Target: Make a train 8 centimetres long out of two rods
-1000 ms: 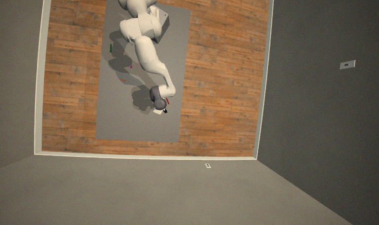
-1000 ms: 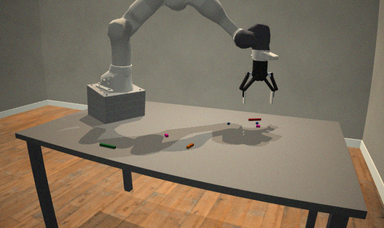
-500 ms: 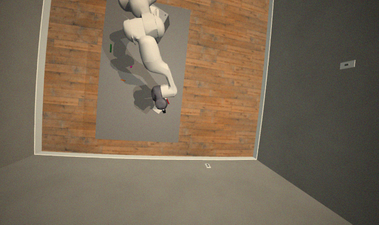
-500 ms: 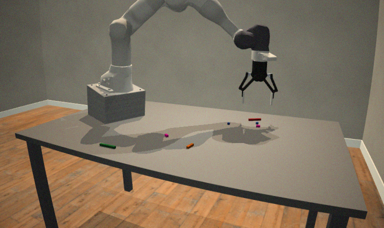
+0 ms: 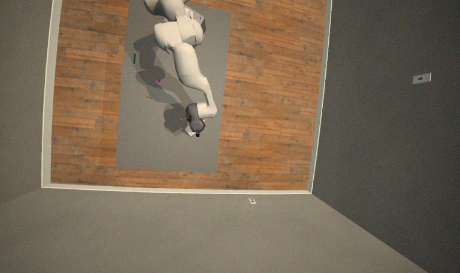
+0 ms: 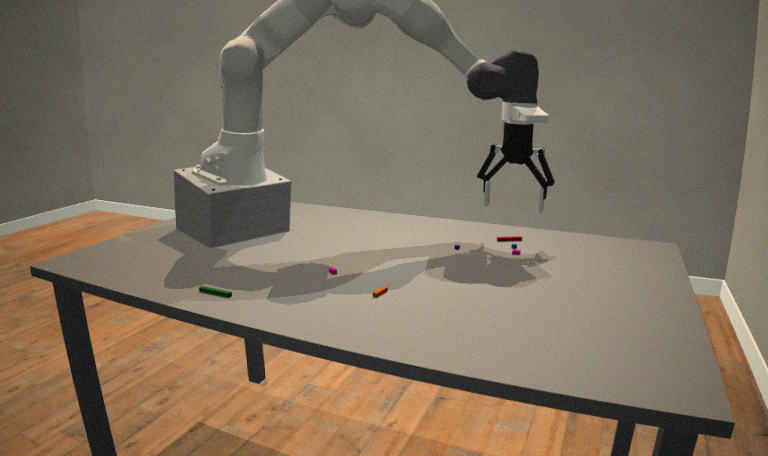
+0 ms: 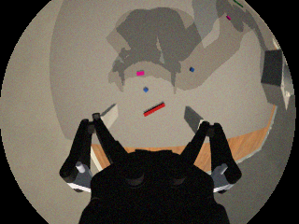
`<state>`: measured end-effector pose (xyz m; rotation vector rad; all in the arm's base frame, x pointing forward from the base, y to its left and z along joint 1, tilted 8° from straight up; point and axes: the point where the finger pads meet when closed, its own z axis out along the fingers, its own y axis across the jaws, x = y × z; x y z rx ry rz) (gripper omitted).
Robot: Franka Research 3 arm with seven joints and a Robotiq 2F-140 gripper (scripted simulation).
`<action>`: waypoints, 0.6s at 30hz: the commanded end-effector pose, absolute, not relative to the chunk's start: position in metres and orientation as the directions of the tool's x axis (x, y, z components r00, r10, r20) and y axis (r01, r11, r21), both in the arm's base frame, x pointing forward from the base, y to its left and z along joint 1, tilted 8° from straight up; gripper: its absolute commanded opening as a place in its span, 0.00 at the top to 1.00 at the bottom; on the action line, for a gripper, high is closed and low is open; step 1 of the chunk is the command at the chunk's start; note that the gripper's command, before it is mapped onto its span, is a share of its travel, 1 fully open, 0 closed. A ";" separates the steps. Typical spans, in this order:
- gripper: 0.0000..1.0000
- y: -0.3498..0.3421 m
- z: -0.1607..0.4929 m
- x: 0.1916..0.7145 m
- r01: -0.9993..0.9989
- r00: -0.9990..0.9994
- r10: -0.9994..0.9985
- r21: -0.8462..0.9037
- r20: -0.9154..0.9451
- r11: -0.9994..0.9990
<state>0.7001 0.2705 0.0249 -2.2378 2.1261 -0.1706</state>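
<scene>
Exterior view: the gripper [image 6: 514, 201] is being held fully open and empty above the table's [image 6: 566, 338] far right edge. The red rod [image 6: 509, 238] is lying just below

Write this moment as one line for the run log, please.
gripper: open, empty, above table | red rod: flat, below gripper | blue rods: both apart from red | train: not formed

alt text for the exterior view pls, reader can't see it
An open gripper hangs above a grey table, holding nothing, over a red rod, two blue rods and a magenta rod. Farther left lie another magenta rod, an orange rod and a green rod.
</scene>
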 end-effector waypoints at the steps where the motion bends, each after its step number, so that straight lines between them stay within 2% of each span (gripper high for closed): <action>1: 0.00 0.274 0.021 0.697 -0.987 -0.118 -0.993 -0.118 0.030 0.114; 18: 0.00 0.282 0.018 0.694 -0.915 -0.386 -0.922 -0.123 -0.004 0.384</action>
